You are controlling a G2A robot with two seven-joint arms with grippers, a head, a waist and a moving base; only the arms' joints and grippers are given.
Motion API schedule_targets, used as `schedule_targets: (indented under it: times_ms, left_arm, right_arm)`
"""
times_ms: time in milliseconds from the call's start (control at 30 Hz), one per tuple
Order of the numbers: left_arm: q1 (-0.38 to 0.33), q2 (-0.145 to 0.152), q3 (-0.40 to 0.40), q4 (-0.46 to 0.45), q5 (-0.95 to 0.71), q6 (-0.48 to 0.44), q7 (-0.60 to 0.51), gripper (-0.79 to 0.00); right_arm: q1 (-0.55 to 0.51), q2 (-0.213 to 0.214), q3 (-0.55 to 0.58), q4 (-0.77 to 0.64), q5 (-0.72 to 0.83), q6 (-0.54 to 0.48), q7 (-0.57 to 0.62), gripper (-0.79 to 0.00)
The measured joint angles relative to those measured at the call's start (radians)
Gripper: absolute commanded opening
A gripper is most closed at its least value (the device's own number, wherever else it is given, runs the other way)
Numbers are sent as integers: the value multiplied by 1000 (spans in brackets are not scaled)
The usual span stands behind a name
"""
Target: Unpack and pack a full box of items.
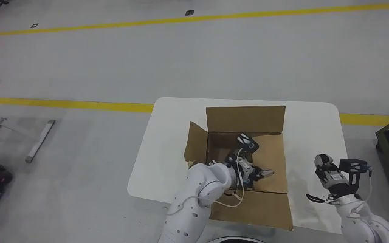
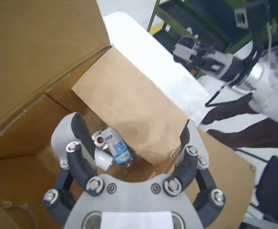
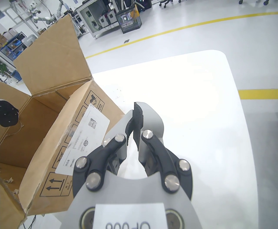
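Note:
An open cardboard box (image 1: 246, 118) stands on the white table (image 1: 316, 121), flaps spread. My left gripper (image 2: 132, 132) hangs open over the box's inside (image 1: 258, 173). Below it lie a clear plastic bottle (image 2: 119, 149) with a blue and white label, a metal fitting (image 2: 100, 140) and a white piece (image 2: 103, 160). A brown paper flap (image 2: 130, 104) leans over them and hides much of the bottom. My right gripper (image 3: 133, 121) is shut with nothing in it, above the table beside the box's labelled wall (image 3: 71, 138), seen also as the gripper (image 1: 325, 167) in the top view.
The table's bare surface (image 3: 184, 97) stretches past the right gripper to its rounded corner. Grey floor with yellow lines (image 1: 182, 18) surrounds the table. A green frame (image 2: 191, 19) with dark shelves stands beyond the table.

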Motion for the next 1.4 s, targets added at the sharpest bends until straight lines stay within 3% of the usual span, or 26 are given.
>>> schedule_targets:
  times_ms: [200, 367, 567, 967, 1400]
  left_arm:
    - [-38, -13, -12, 139, -243, 64, 23, 0]
    - [-77, -15, -1, 225, -277, 103, 21, 0]
    - [-91, -17, 9, 282, -328, 119, 48, 0]
    - [-130, -19, 6, 376, -550, 56, 7, 0]
    - [-163, -21, 39, 424, -648, 34, -4, 0]
  right_arm:
    - [-7, -3, -7, 3, -16, -3, -1, -785]
    - [-7, -5, -12, 17, -22, -3, -2, -785]
    - [-4, -8, -27, 29, -40, -6, 6, -785]
    - [18, -17, -90, 71, -88, -3, 4, -785]
    - [26, -25, -144, 72, -126, -15, 7, -785]
